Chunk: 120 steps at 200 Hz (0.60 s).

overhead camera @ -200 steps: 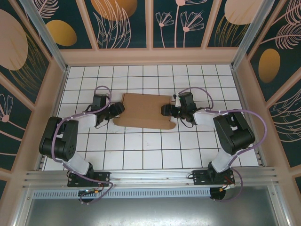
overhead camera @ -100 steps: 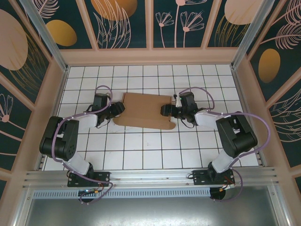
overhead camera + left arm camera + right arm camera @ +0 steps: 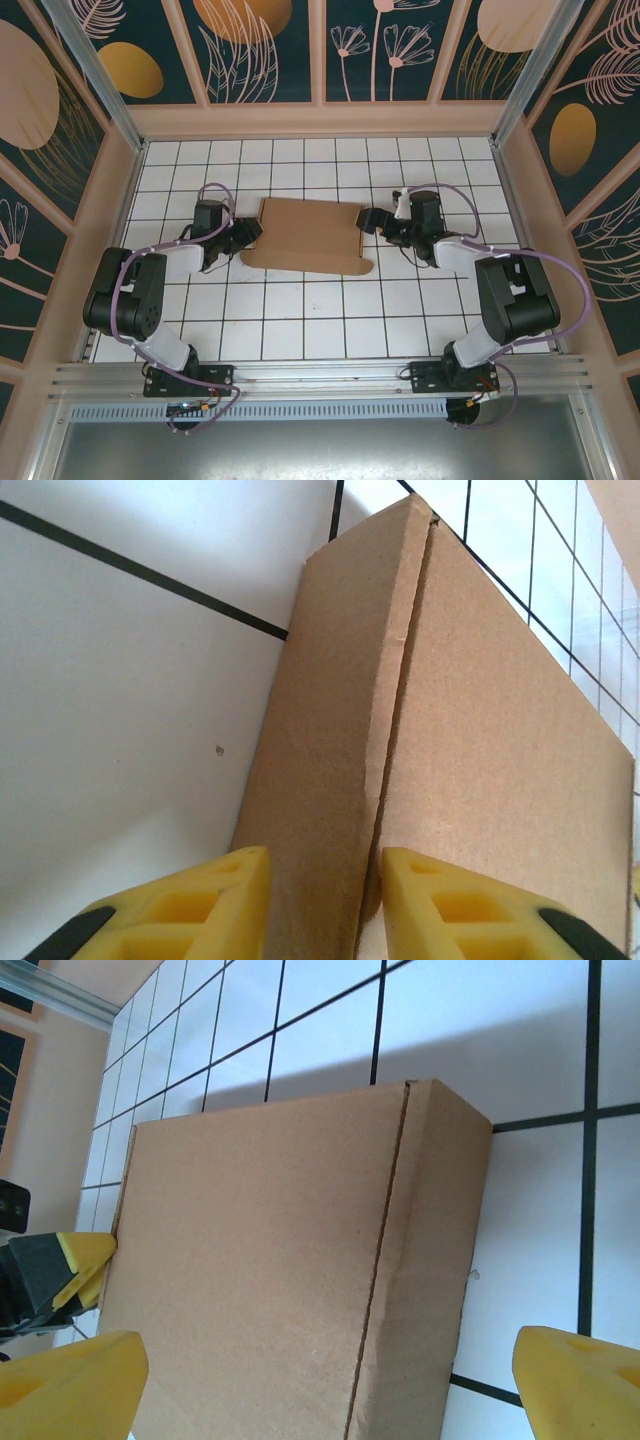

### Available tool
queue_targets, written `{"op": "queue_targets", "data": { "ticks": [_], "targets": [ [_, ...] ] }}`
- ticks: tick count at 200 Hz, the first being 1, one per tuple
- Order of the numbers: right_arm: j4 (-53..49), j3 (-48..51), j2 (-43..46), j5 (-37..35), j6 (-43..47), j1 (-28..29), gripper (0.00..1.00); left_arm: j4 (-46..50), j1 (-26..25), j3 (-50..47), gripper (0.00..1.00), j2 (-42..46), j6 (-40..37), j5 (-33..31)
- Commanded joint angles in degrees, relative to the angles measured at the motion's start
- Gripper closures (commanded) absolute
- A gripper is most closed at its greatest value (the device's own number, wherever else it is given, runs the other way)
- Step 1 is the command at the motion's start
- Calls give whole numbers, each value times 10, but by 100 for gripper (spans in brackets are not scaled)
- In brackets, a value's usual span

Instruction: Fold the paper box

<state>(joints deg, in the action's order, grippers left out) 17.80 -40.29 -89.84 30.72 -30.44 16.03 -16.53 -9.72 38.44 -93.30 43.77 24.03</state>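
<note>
The paper box (image 3: 305, 233) is plain brown cardboard lying flat in the middle of the tiled table, with a scalloped flap along its near edge. At the box's left end is my left gripper (image 3: 252, 233). In the left wrist view its yellow fingertips (image 3: 205, 900) straddle the box's left side wall (image 3: 330, 780), one outside and one over the top face. Whether they press on it I cannot tell. My right gripper (image 3: 370, 220) hovers just off the box's right end, open wide. The right wrist view has the box (image 3: 290, 1260) between its spread fingertips (image 3: 70, 1380).
White tiles (image 3: 300, 320) surround the box on all sides. A wooden frame (image 3: 320, 120) with patterned panels encloses the table at the back and both sides. Both arm bases sit on the metal rail (image 3: 320, 375) at the near edge.
My right gripper has pulled back to the right, off the box's right end, and opened a little wider. My left gripper's jaws have narrowed around the left side wall. The box has stayed put.
</note>
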Motion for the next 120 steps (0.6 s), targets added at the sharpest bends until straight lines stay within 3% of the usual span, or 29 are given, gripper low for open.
{"op": "queue_targets", "data": {
  "ticks": [1,120],
  "targets": [
    [36,14,-24,40,-21,-8,5,14,14,-19,66,-24,19,43],
    [54,-2,-120,124,-27,-10,3,-36,76,-46,70,-45,64,125]
  ]
}}
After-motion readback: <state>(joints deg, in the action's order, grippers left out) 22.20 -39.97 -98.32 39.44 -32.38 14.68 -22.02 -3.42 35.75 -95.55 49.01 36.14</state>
